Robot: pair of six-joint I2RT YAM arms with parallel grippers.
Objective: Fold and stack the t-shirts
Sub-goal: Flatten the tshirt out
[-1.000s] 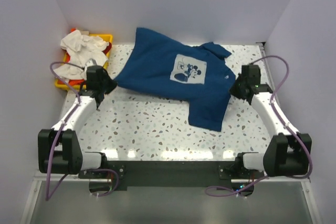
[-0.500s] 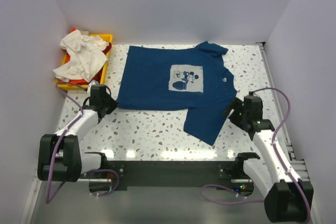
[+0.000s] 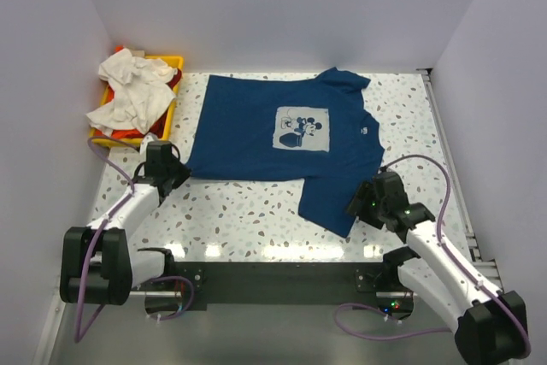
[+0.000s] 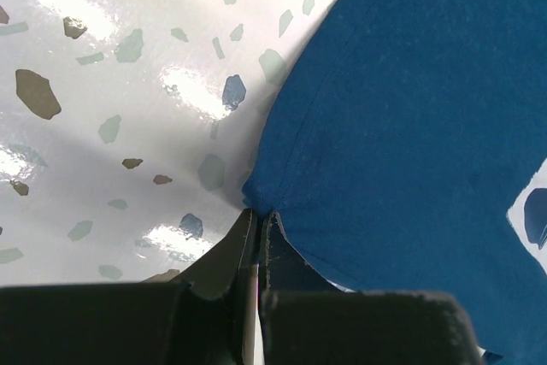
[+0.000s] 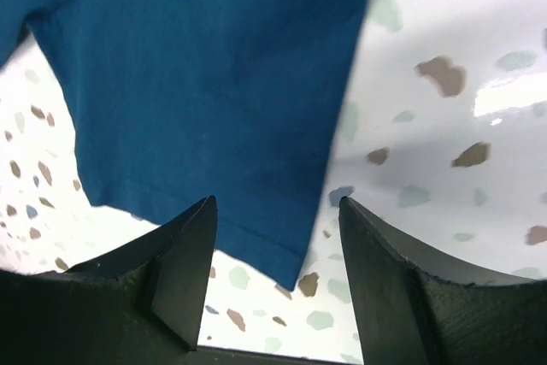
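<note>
Left tool [image 4: 256, 241] is clenched thinly on the eight-o'clock corner of the blue shirt [image 3: 256, 134]. Right tool [image 5: 278, 203] gapes empty over the five-o'clock flap. A one-sided pull could skew it.

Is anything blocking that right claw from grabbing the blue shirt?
Nothing visible does. The open right claw is right at the near corner of the blue shirt, with only the speckled table next to it.

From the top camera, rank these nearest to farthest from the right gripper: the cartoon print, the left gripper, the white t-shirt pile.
1. cartoon print, on the navy t-shirt, mid-table.
2. left gripper, pinching that shirt's left corner.
3. white t-shirt pile, far left in the yellow tray.
</note>
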